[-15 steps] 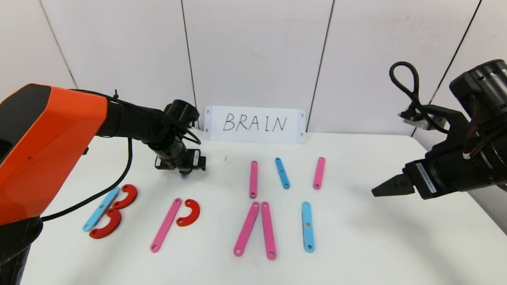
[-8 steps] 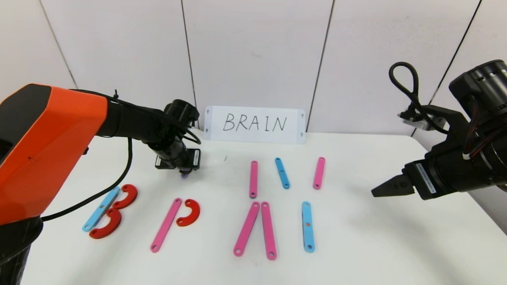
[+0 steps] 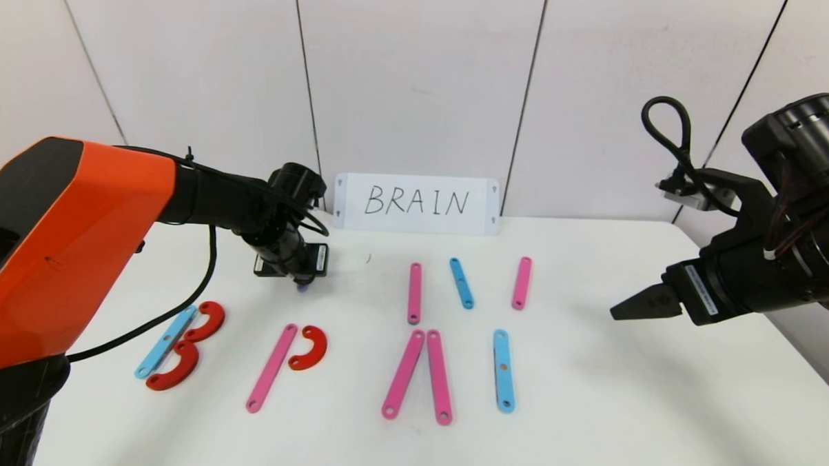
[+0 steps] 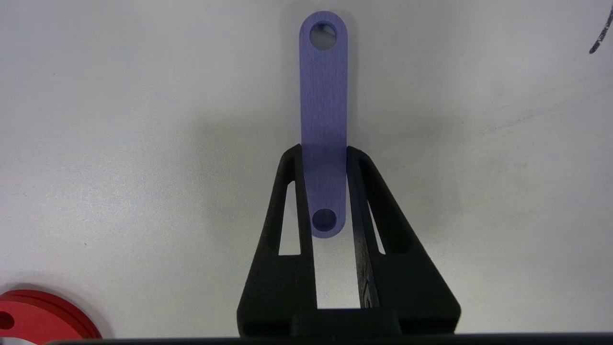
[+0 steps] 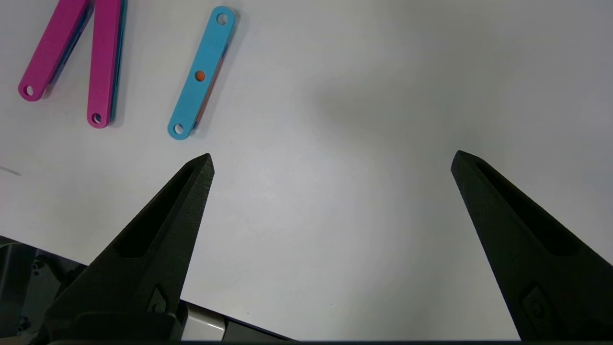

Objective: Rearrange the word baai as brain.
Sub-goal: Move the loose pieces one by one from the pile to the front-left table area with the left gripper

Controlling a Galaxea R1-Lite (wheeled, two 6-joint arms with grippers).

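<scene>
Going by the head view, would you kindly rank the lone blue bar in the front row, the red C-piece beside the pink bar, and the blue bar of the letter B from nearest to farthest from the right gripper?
From the right gripper, which hangs open at the table's right:
1. Lone blue bar, front row, right of centre.
2. Red C-piece, left of centre.
3. Blue bar of the B, far left.

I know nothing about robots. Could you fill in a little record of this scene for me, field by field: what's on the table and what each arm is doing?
Reference: white card reading BRAIN, standing at the table's back edge
Letters: blue, pink and red pieces lying flat on the white table
Left gripper: closed on a purple bar, over the table behind the letters
Right gripper: open, holding nothing, hovering over the table's right side
</scene>
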